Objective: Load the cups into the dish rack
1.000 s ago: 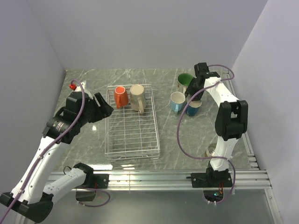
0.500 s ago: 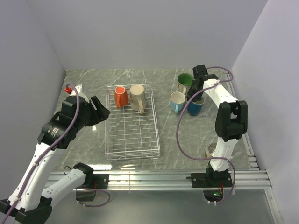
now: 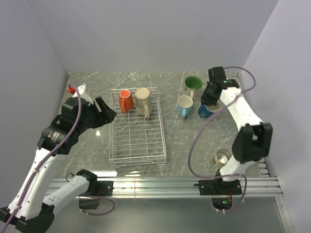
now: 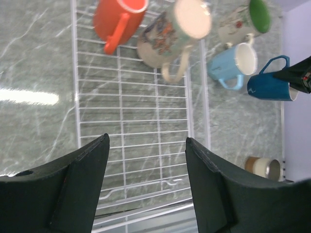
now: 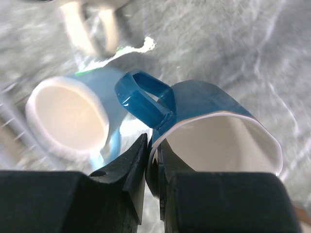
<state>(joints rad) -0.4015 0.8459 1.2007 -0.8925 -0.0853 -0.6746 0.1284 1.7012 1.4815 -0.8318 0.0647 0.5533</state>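
left claw (image 3: 108, 109): wide open, holding nothing, hanging just left of the rack's far end; pulled back left a little over the last second, hardly moved since.
rack (image 3: 138, 138): white wire basket, middle of the table (image 3: 184, 141), same spot as before; near two thirds bare.
orange mug (image 3: 125, 101): in the rack, far left corner, unchanged.
beige mug (image 3: 142, 101): in the rack beside the orange one, touching or nearly so, unchanged.
light blue mug (image 3: 184, 105): on the table right of the rack, not moved.
green-inside mug (image 3: 192, 85): on the table just beyond the light blue one, not moved.
dark blue mug (image 5: 204, 104): the change. A second ago it stood upright next to the light blue mug; now it is tipped, looks lifted off the table, a bit further right.
right claw (image 5: 149, 148): pinched shut on the dark blue mug's rim beside the handle; the arm's elbow has swung out to the right.
metal cup (image 3: 222, 157): on the table near the right arm's base, untouched.
meaning: third mug looks picked up; next comes a carry left to the rack. Two in, four out.
risk: thin rim pinch, mug could swing or slip.
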